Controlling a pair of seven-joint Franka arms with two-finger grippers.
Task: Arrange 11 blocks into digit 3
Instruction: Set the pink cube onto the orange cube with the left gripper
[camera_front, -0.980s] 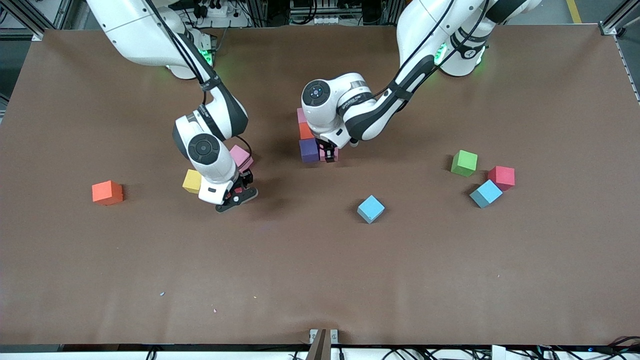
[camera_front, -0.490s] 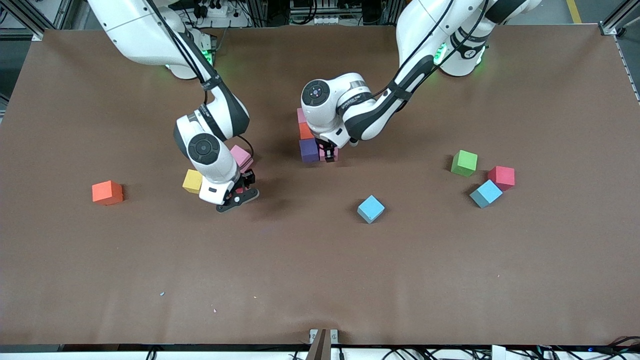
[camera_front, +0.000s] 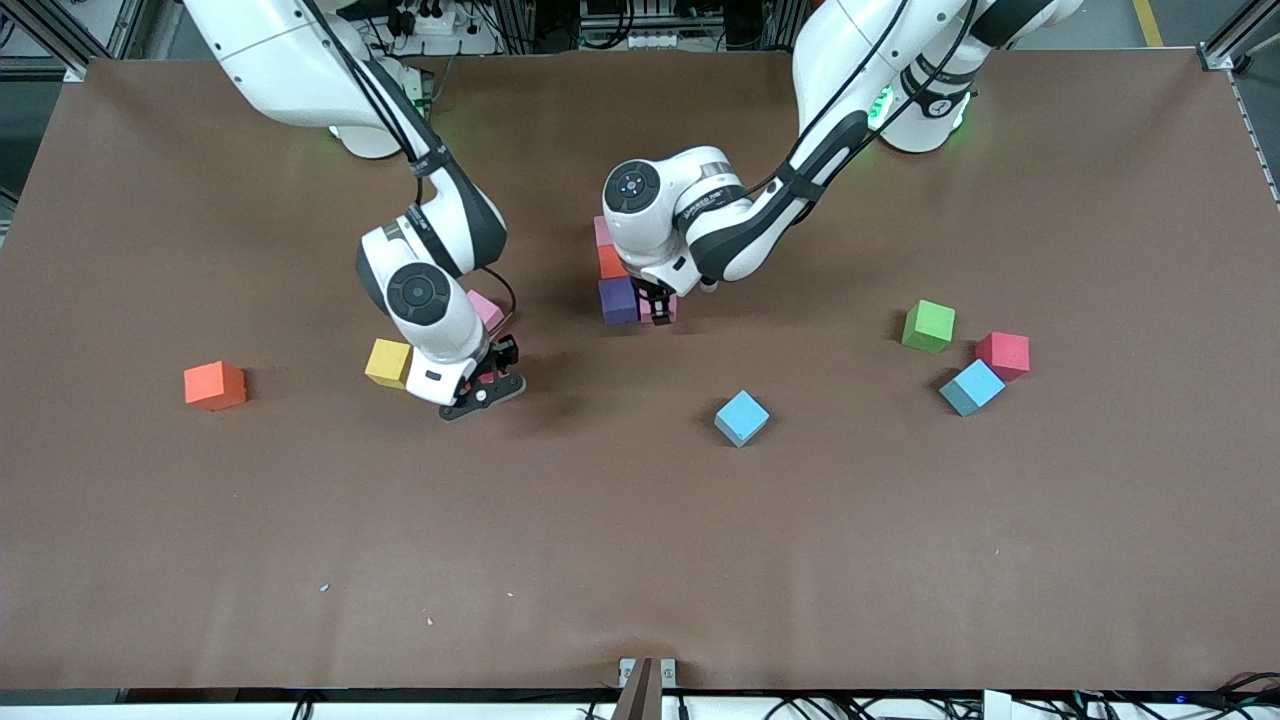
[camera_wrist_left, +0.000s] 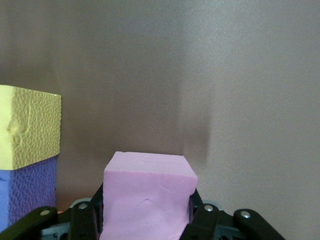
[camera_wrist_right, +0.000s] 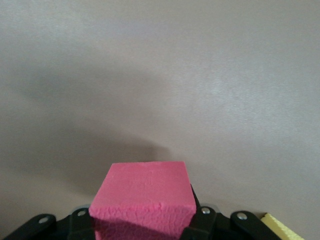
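Nearest the front camera, 1 light blue block (camera_front: 741, 417) sits alone on the brown table (camera_front: 640, 560), near the middle. A little farther off, toward the left arm's end, a second light blue block (camera_front: 971, 387) touches a red block (camera_front: 1003, 355), with a green block (camera_front: 928, 326) just beside them. Toward the right arm's end, an orange block (camera_front: 214, 385) lies well apart from the rest.

The right gripper (camera_front: 483, 375) is raised over the table beside a yellow block (camera_front: 388, 362). Its fingers are closed on a deep pink block (camera_wrist_right: 144, 201); the right wrist view shows that block clamped between the 2 fingers. A paler pink block (camera_front: 485, 309) lies on the table just past the arm's wrist, partly hidden by it.

Farther away, at the middle of the table, the left gripper (camera_front: 657, 307) is down at a small cluster of blocks. Its fingers grip a light pink block (camera_wrist_left: 148, 200), which stands just beside a purple block (camera_front: 618, 300). An orange block in the cluster (camera_front: 610, 262) and then a pink one (camera_front: 602, 231) run away from the camera in 1 line. The left wrist view also shows a yellow cube (camera_wrist_left: 29, 126) right next to that purple block.
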